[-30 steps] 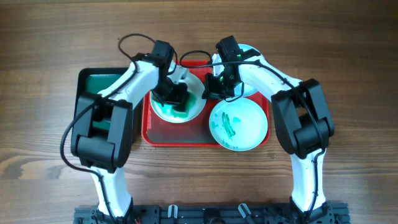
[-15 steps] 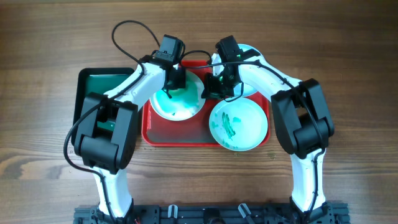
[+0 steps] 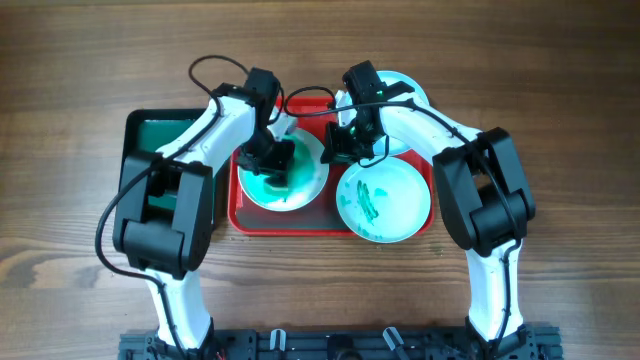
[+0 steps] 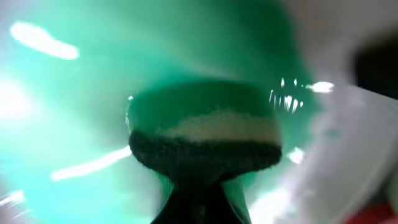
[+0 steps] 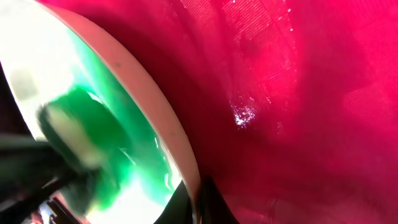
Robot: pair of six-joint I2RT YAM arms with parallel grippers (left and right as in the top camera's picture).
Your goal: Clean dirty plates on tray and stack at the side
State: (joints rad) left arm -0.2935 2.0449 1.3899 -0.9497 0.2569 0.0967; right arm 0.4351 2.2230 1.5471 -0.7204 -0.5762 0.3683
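Left hand (image 3: 274,160) clamps a green sponge (image 4: 205,134). Right hand (image 3: 336,146) pinches the three-o'clock rim of the round pale plate (image 3: 300,190), likely slippery.

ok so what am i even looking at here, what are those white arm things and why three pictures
Two robot arms at a wooden table. One picture looks down from above; the other two come from a camera on each wrist. The left end effector presses a sponge onto a green-smeared plate in the red tray; the right end effector grips that plate's rim. A second smeared plate lies beside it, a third plate is half hidden under the right arm.
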